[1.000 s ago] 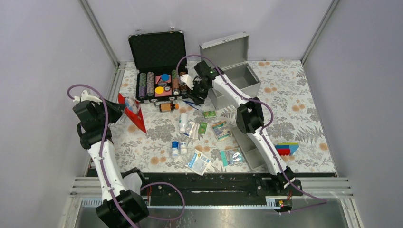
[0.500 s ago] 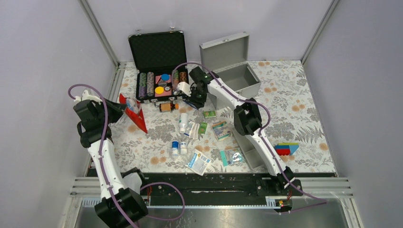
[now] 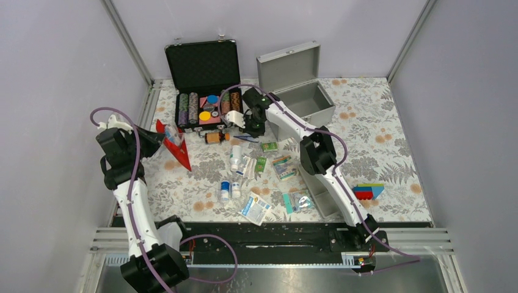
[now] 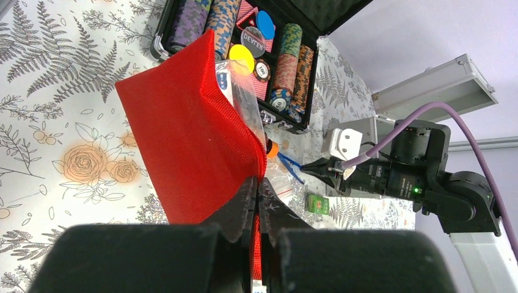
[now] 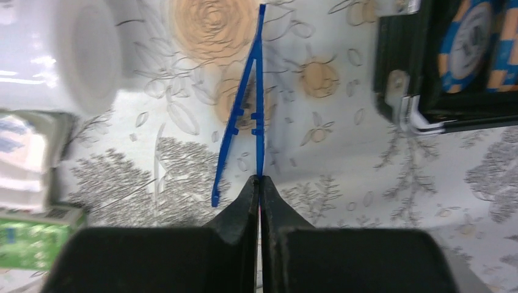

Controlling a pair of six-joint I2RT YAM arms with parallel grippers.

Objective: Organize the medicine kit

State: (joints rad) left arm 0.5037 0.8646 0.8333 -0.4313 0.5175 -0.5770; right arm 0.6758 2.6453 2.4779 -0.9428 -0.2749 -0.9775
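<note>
The medicine kit (image 3: 288, 66) is sitting at the far side of the desk (image 3: 391, 140), just to the right of the black poker-chip case (image 3: 204, 67). Its lid is standing open and its grey box is showing an empty inside. Its grey tray (image 3: 327, 204) is lying apart from it near the front right, partly hidden by the right arm.

The right gripper (image 5: 259, 183) is reaching in between the chip case and the kit, and its fingers are pressing fully together on the tip of one leg of the blue tweezers (image 5: 260, 122). Whether the tweezers are resting on the desk or hanging above it cannot be told.

The left gripper (image 4: 256, 183) is pinching the edge of the red pouch (image 4: 189, 122) with no gap between its fingers, holding the pouch up at the left side of the desk. A clear plastic bag (image 4: 244, 91) is poking out of the pouch. Small bottles (image 3: 229, 190) and sachets (image 3: 255, 207) are lying loose in the middle of the desk.
</note>
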